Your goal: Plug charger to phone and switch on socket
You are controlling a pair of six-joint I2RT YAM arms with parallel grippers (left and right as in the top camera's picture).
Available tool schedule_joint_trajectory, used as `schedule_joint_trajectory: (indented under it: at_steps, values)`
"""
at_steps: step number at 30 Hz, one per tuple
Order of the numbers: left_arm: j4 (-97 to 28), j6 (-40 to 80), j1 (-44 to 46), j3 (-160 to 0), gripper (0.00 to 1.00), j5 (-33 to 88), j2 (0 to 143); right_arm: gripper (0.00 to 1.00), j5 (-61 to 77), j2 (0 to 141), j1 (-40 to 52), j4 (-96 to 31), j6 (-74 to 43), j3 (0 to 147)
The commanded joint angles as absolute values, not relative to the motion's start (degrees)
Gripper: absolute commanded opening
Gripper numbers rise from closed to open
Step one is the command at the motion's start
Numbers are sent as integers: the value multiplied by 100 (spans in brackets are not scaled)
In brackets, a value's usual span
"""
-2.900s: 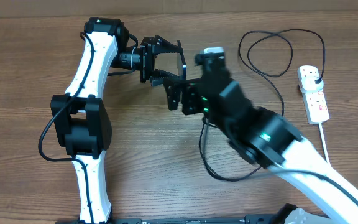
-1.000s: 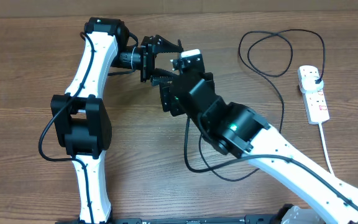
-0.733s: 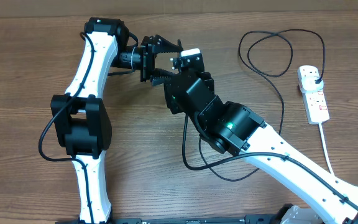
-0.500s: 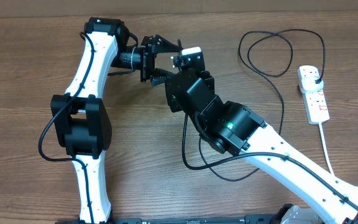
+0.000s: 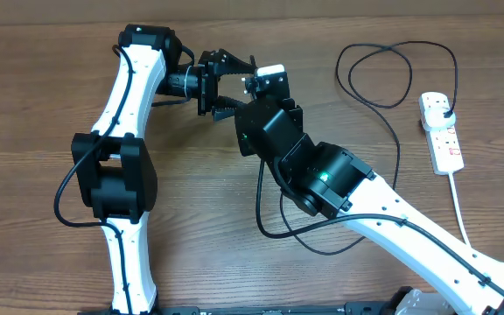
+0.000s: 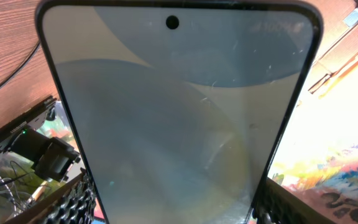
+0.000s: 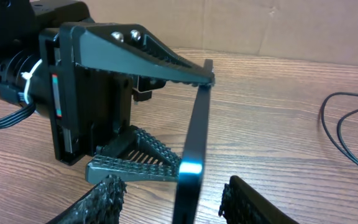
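1. Spreading under everything, the wooden table (image 5: 42, 105) is carrying both arms and the task's things.
2. Reaching in from 5 o'clock, the right arm (image 5: 357, 188) is pointing its wrist toward 11 o'clock. The right gripper (image 7: 178, 198) is standing half open, one jaw on each side of the phone's near end. I am seeing nothing gripped in it.
3. Coming up the 9 o'clock side, the left arm (image 5: 134, 96) is aiming the left gripper (image 5: 237, 85) toward 3 o'clock. Its jaws are clamping the phone (image 6: 179, 124) by its long sides, on edge above the table.
4. Looping at 1 o'clock, the charger (image 5: 398, 66) is running down to another slack bend at 6 o'clock under the right forearm. Its metal tip is not showing in any view.
5. Lying at 3 o'clock, well apart from both grippers, the socket (image 5: 443, 136) is holding the black plug (image 5: 445, 108) at its 12 o'clock end.
6. Judging the coming move, the phone's long axis is standing across the left gripper's reach. Its camera end is pointing down, away from the right gripper. The port end is probably pointing up, toward the right gripper. The right arm is the nearer one to cable and socket alike, so fetching the tip is likely falling to it.
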State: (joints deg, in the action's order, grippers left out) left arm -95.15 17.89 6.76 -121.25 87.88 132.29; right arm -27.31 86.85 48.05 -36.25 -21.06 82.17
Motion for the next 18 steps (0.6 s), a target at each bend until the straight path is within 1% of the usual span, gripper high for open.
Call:
schedule_joint_trajectory:
  at_steps: [1,4,18]
  values:
    - [-9537,1802,720,-12276,68,9061,13133,52,-2746,8694,4630,-3603,-2268,8294]
    - [-9535,1802,720,-12276,68,9061,13133,52,-2388,8694,4517,-3603,-2270,8294]
    - [-9535,1804,720,-12276,68,9059,13133,51,-2134,8820,4515,-3607,-2196,8294]
